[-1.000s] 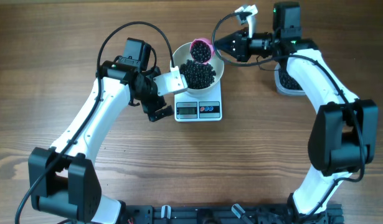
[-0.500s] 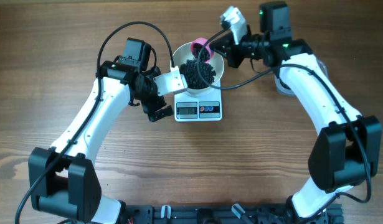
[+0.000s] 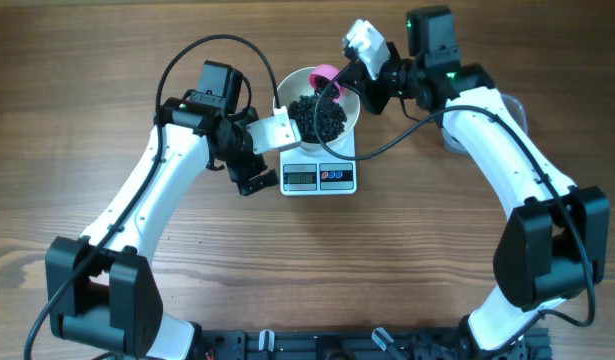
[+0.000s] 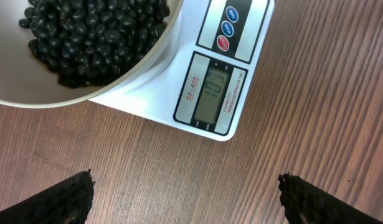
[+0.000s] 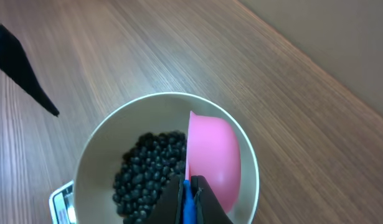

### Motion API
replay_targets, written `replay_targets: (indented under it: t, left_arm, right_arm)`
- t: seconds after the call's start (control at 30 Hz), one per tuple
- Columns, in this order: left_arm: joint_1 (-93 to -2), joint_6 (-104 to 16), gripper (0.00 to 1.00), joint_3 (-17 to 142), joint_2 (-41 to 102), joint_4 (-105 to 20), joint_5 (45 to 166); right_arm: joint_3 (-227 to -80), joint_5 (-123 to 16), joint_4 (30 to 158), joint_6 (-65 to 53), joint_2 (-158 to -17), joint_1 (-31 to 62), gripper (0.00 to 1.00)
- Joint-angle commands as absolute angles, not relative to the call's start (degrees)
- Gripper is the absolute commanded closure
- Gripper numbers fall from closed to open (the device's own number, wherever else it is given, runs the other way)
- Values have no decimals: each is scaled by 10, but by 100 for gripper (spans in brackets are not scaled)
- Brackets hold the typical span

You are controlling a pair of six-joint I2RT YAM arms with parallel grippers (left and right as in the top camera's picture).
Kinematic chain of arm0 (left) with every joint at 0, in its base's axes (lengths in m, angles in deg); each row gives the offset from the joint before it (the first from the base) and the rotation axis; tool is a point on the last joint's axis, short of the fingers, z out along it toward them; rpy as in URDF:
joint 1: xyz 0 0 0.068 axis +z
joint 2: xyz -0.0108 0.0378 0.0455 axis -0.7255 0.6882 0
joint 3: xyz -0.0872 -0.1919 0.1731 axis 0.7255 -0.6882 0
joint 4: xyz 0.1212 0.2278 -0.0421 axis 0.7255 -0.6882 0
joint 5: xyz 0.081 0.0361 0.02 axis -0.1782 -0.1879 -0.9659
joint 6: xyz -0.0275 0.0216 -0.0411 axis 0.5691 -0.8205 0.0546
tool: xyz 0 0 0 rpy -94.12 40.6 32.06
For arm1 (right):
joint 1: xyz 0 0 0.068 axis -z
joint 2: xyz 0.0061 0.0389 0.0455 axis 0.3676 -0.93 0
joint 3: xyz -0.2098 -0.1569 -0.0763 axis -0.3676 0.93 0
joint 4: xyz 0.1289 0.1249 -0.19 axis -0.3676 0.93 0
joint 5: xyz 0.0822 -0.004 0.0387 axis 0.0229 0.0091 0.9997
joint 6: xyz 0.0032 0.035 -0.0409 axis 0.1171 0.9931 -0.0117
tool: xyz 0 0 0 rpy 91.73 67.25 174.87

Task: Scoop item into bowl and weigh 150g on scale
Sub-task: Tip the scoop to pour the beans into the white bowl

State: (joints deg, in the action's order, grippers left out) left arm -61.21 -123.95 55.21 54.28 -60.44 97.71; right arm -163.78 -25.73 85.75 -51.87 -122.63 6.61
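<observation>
A brown wooden bench (image 3: 77, 110) is seen bearing a small white rectangular digital scale (image 3: 319, 177) with a grey display; a round glossy white bowl (image 3: 290, 88) is set on the scale; a loose heap of small black beans (image 3: 319, 117) is held in that bowl; a small pink plastic scoop (image 5: 213, 152), tipped sideways above the scale's far edge, is pinched by the right jaws; the left jaws are spread wide, empty, just left of the scale.
</observation>
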Motion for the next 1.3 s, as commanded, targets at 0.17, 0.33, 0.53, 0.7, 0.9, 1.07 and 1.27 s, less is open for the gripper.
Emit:
replay_targets:
  t: [0.17,0.33,0.53,0.7,0.9,1.07,1.27]
  left_arm:
    - [-611,-1249,0,555,545,-605,990]
    - [-611,-1249,0,555,545,-605,990]
    - [-611,-1249,0,555,545,-605,990]
    - [-611,-1249,0,555,545,-605,990]
    - [-611,-1249,0,555,545,-605,990]
    - [-611,-1249,0,555,545,-605,990]
    - [-611,-1249,0,555,545,-605,990]
  right_arm:
    - [-1650,-203,886,-614,-1214,64,96]
    - [-1650,-196,906,-633,-1214,64,96]
    - [-1650,-203,904,-652,-1214,64,96]
    - [-1650,-228,878,-619,-1214,64,96]
    - [-1650,-218,876,-619,-1214,64,96]
    - [-1650,-217,875,-618,-1214,64,96]
    - [-1650,-185,817,-545,-1202,64,96]
